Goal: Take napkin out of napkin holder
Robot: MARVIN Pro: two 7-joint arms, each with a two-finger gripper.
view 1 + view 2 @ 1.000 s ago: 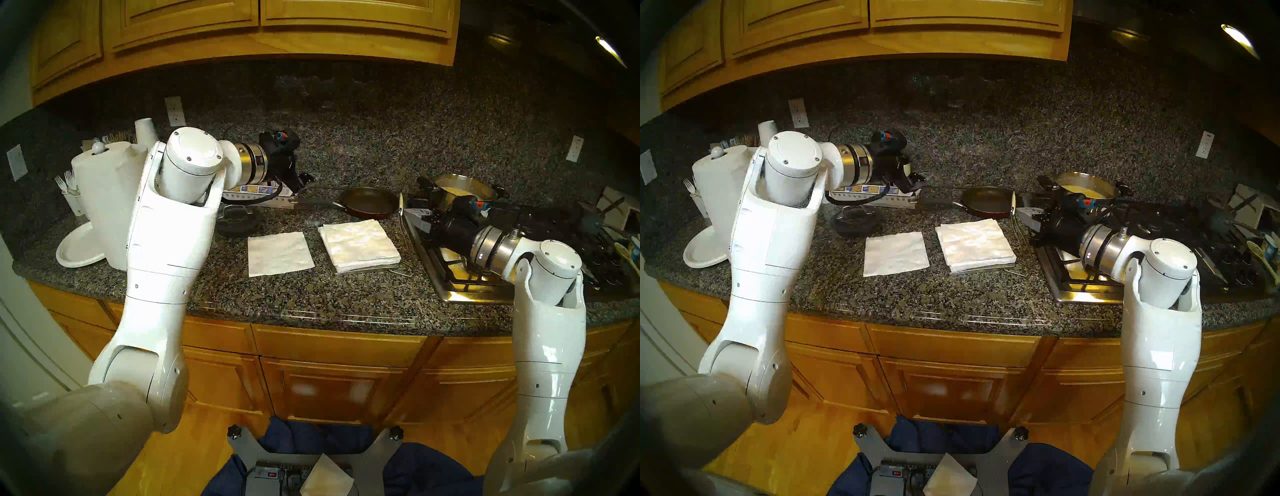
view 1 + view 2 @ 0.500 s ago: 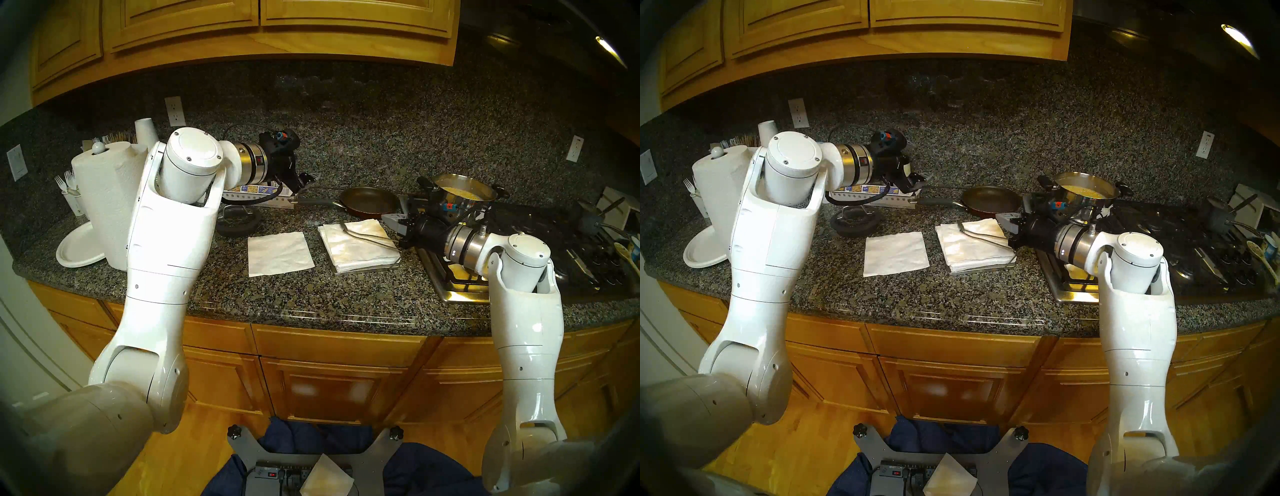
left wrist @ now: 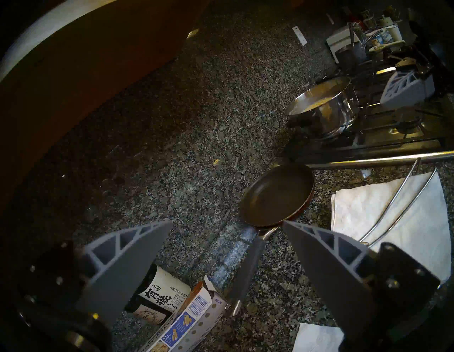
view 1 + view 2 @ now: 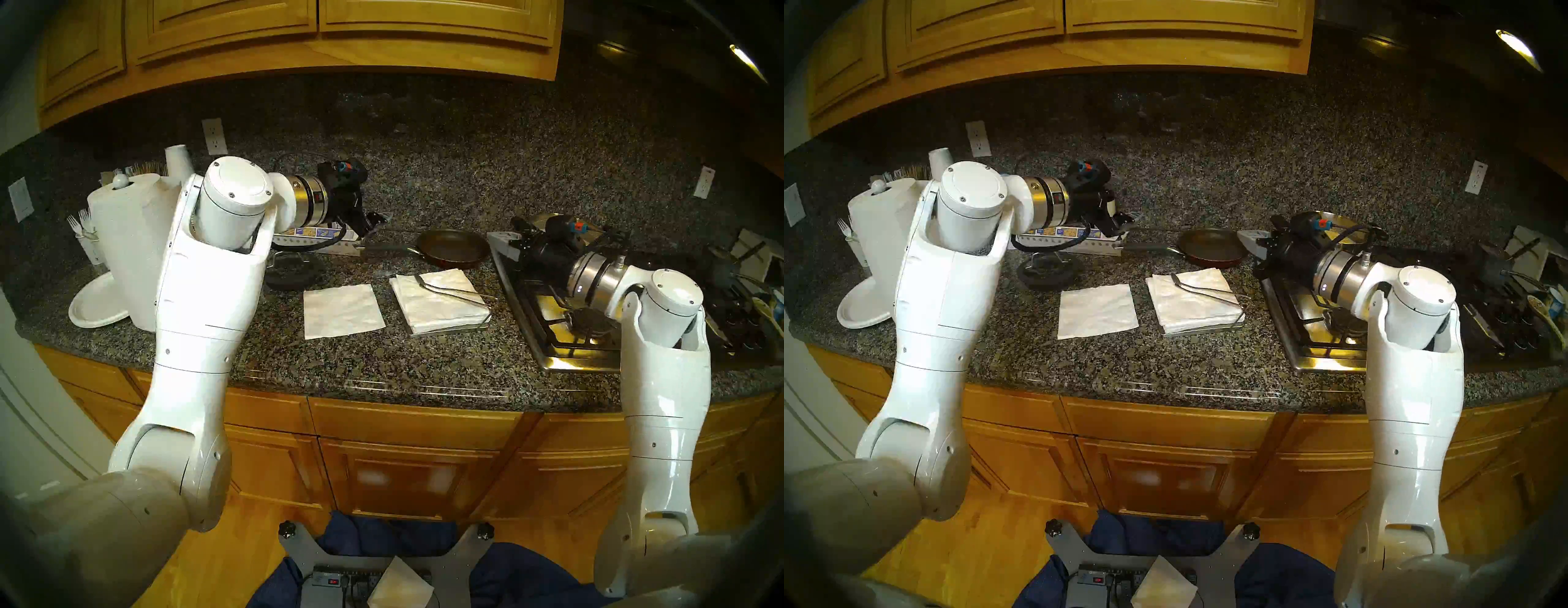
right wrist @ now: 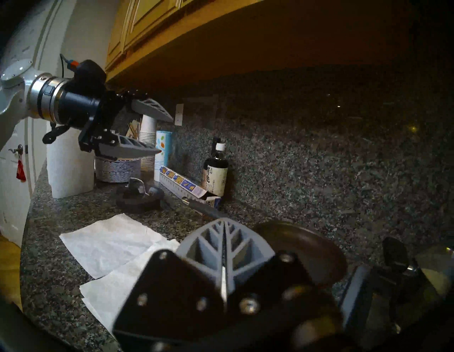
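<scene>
A single white napkin [image 4: 343, 310] [image 4: 1097, 310] lies flat on the granite counter, just left of the napkin holder [image 4: 449, 330] [image 4: 1202, 331]. A thick stack of napkins [image 4: 439, 303] fills this grey tray, and the wire arm [image 4: 458, 293] [image 3: 398, 204] lies down across the stack. My right gripper [image 4: 494, 242] [image 5: 224, 222] is shut and empty, hovering over the stove's back left corner, behind and to the right of the holder. Farther back and left, my left gripper [image 4: 377, 218] [image 3: 227, 222] hangs open above the pan handle, holding nothing.
A frying pan [image 4: 452, 248] sits behind the holder, and a steel pot [image 3: 324, 110] stands on the stove [image 4: 564, 331]. At the far left are a paper towel roll [image 4: 127, 242] and a white plate [image 4: 95, 308]. A foil box [image 3: 186, 319] and a bottle [image 5: 216, 174] stand by the backsplash.
The holder's wire arm stood raised by my right gripper one second ago and now lies on the stack. My right gripper has pulled back and up over the stove. The left arm stayed still.
</scene>
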